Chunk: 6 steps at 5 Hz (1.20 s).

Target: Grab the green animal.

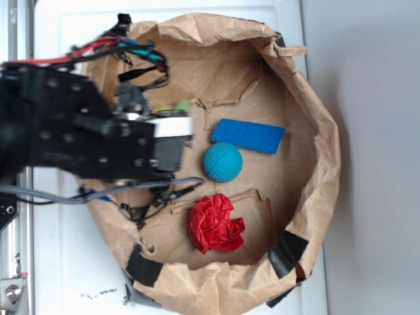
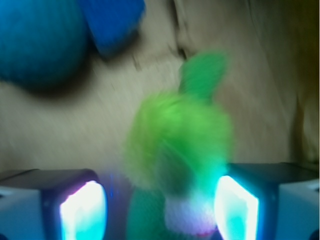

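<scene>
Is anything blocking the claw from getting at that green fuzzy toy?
Nothing visible does. In the wrist view the green animal sits right between the gripper's two fingers, with no object between them. The teal ball and blue pad lie off to the side.

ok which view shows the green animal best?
Wrist. The green animal fills mid-frame between the end effector fingers, though blurred. Exterior shows only a green sliver behind the arm.

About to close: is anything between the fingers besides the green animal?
No. The wrist view shows only the green animal between the gripper fingers, over bare brown paper.
</scene>
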Tool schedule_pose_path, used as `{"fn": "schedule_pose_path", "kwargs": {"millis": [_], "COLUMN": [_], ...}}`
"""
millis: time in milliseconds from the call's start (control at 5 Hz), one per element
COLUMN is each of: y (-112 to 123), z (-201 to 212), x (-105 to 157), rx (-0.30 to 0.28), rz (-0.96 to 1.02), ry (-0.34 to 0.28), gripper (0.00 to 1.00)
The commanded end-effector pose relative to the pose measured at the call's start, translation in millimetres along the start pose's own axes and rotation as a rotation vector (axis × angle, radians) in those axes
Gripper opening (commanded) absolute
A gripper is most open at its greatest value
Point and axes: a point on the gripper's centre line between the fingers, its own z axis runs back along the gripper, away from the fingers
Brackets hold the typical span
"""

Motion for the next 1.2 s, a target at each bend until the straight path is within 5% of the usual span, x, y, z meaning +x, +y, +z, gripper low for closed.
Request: {"fn": "schedule_pose_path", "kwargs": {"millis": [0, 200, 600, 1000], "y": [-0.3, 0.4, 33.3, 39.7], "z": [1.6, 8.0, 87.3, 158.5], "x": [3.0, 6.9, 0.3, 40.5], "rx": [-0.091, -0.148, -0.29, -0.356], "rz": [0.046, 0.071, 0.059, 0.118], "ry": [-0.052, -0.074, -0.072, -0.085], "gripper": [0.0, 0.0, 0.0, 0.0]}}
